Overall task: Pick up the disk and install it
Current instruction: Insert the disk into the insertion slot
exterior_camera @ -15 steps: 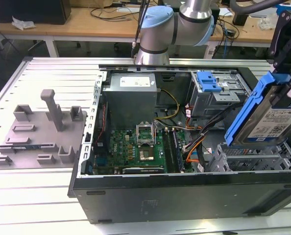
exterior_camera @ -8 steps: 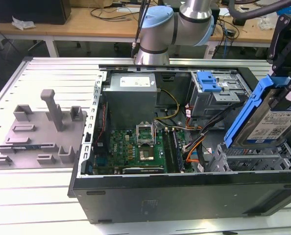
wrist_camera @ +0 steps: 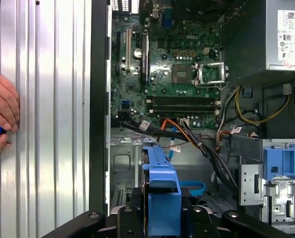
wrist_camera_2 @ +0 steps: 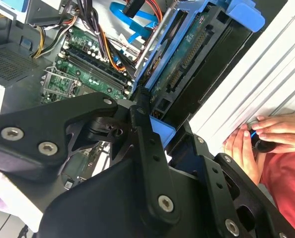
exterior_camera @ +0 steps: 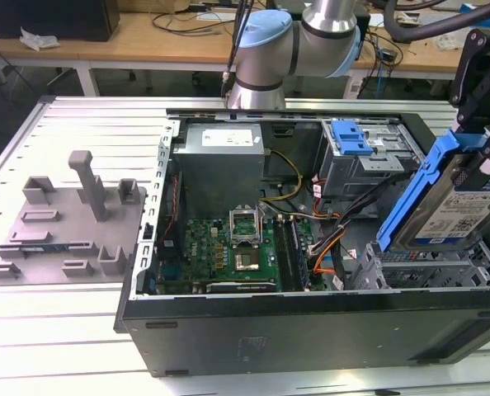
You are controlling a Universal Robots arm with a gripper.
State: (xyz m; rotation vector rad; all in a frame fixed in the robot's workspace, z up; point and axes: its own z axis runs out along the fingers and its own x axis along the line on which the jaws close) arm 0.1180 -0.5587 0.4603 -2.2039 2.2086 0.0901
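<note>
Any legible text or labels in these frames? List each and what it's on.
Label on the disk: too small to read.
Sticker on the power supply: too small to read.
Markings on the motherboard: too small to read.
Stickers on the drive cage: too small to read.
</note>
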